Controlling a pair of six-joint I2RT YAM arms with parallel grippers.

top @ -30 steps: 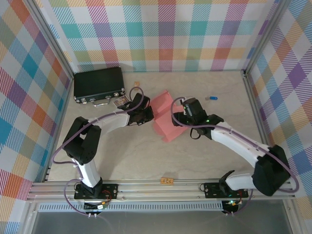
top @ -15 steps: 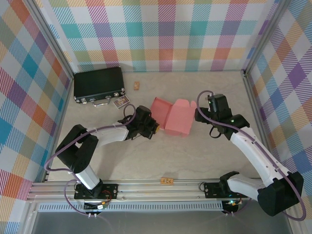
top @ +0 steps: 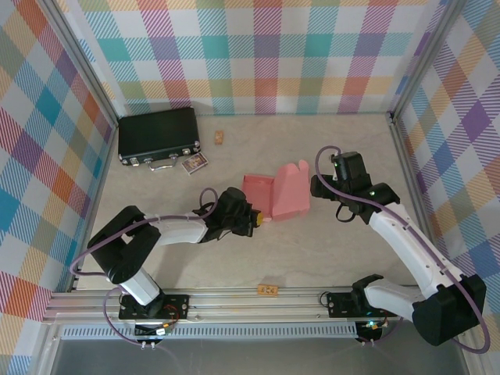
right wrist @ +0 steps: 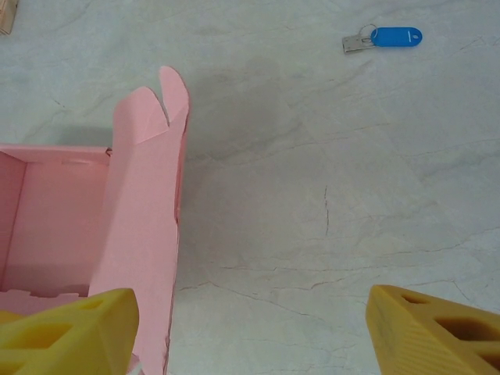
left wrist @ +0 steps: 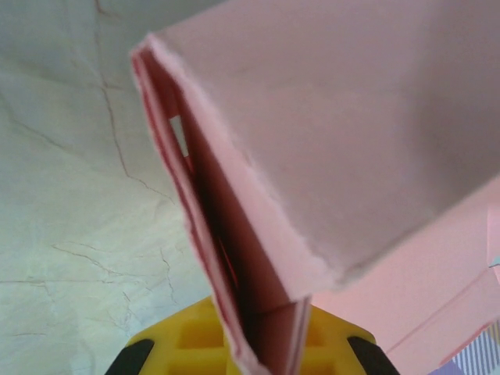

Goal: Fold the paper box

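The right gripper (top: 316,186) holds nothing. Its yellow fingers (right wrist: 66,328) stand wide apart, one just beside the box's raised lid flap; whether they touch cannot be told. Its arm reaches from the near right to mid-table with the elbow bent. The left gripper (top: 255,221) is pinched tight on a near wall of the paper box (top: 275,195), and its arm lies low across the table (top: 312,258). The black case (top: 158,134) sits at the far left. The box stands open at mid-table between the grippers. A blue key tag (right wrist: 391,36) lies beyond it.

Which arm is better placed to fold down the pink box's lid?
Right. The right gripper is open beside the lid flap; the left gripper is shut on a wall of the paper box, probably steadying it.
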